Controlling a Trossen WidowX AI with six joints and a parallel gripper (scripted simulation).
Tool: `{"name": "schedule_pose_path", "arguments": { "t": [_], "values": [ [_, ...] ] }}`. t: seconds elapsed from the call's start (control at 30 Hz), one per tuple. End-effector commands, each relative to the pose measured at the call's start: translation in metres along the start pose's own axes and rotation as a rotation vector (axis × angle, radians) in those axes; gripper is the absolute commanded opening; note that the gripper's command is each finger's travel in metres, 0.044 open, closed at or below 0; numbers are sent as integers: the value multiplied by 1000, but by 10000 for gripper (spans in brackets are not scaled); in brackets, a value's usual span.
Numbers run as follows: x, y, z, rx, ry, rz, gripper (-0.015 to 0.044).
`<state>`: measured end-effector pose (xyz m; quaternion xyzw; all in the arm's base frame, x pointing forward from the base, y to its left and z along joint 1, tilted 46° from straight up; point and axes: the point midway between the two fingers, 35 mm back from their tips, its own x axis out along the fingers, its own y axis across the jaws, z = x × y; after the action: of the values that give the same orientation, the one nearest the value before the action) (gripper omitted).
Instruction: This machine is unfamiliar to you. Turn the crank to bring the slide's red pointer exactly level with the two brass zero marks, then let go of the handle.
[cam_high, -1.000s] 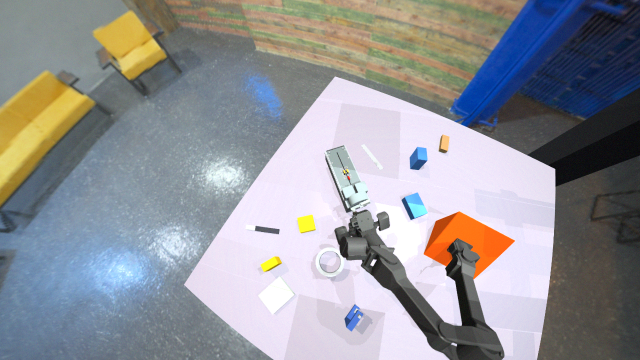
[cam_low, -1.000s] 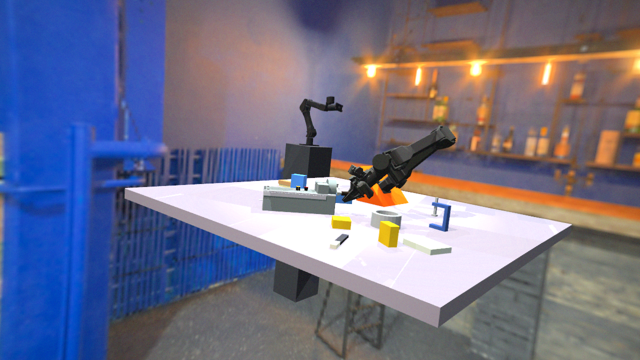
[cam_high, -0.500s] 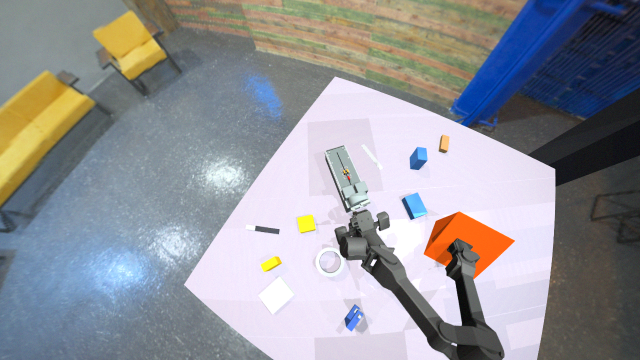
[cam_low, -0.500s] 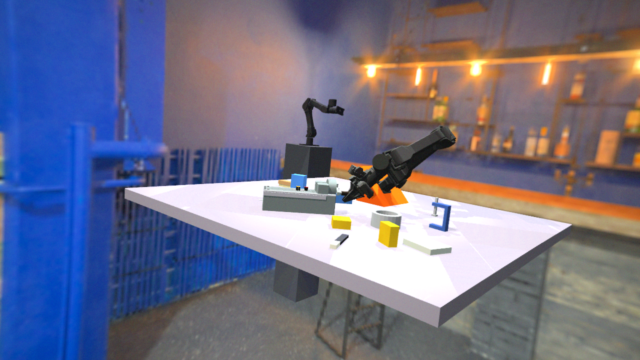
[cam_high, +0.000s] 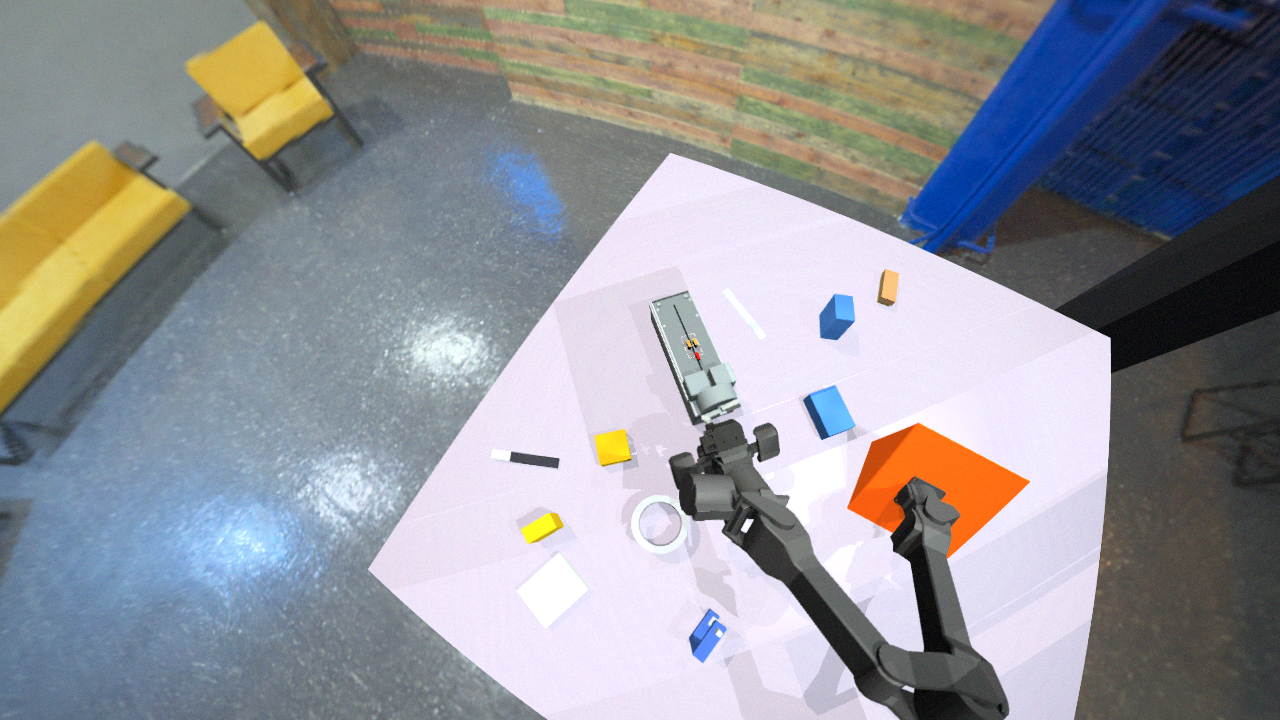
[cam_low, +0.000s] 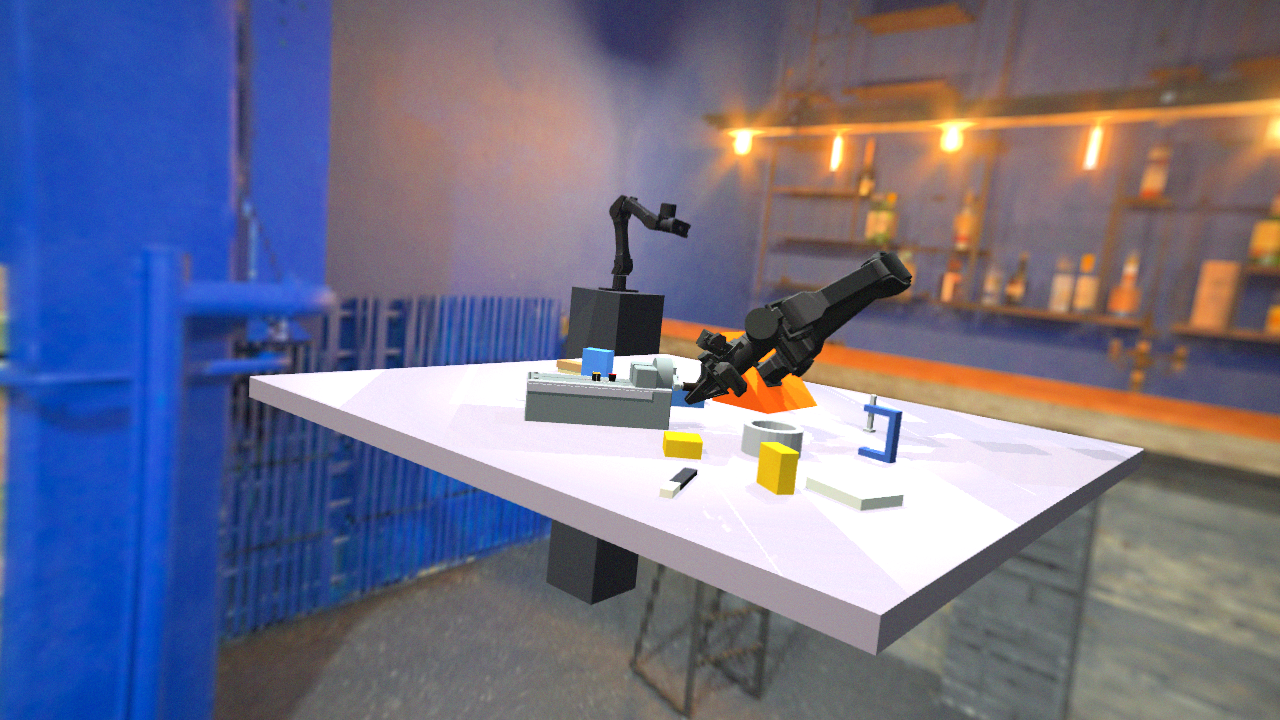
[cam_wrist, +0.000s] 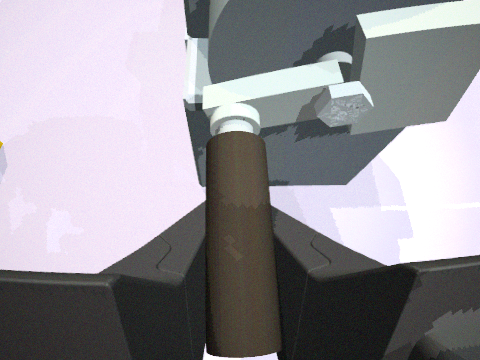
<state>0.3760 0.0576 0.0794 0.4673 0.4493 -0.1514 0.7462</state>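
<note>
The grey machine (cam_high: 671, 317) (cam_low: 595, 409) stands on the table. Its red pointer (cam_high: 697, 356) (cam_low: 612, 377) sits a small gap to the crank side of the brass zero marks (cam_high: 691, 342) (cam_low: 597, 377), not level with them. In the wrist view the pale crank arm (cam_wrist: 275, 85) slants slightly, with the brown handle (cam_wrist: 242, 170) at its left end. My gripper (cam_wrist: 233, 211) (cam_low: 691, 394) is shut on the handle, one dark finger on each side. The pointer and marks are out of the wrist view.
Blue blocks (cam_high: 837, 317) (cam_high: 828, 412) lie to the machine's right; an orange shape (cam_high: 984, 483) is under the arm. A yellow block (cam_high: 613, 447) (cam_low: 682, 445), grey ring (cam_high: 638, 537) (cam_low: 760, 442) and blue clamp (cam_high: 705, 639) (cam_low: 890, 436) lie nearby. Another arm (cam_low: 622, 241) stands behind.
</note>
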Motion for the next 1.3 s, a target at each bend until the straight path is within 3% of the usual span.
{"name": "schedule_pose_path", "arguments": {
  "t": [0.0, 0.53, 1.07, 1.27],
  "values": [
    [-1, 1, 1, -3, -4, 4, 0],
    [0, 0, 0, 0, 0, 0, 0],
    [0, 0, 0, 0, 0, 0, 420],
    [-13, 1, 14, -1, 0, -1, 440]
  ]
}}
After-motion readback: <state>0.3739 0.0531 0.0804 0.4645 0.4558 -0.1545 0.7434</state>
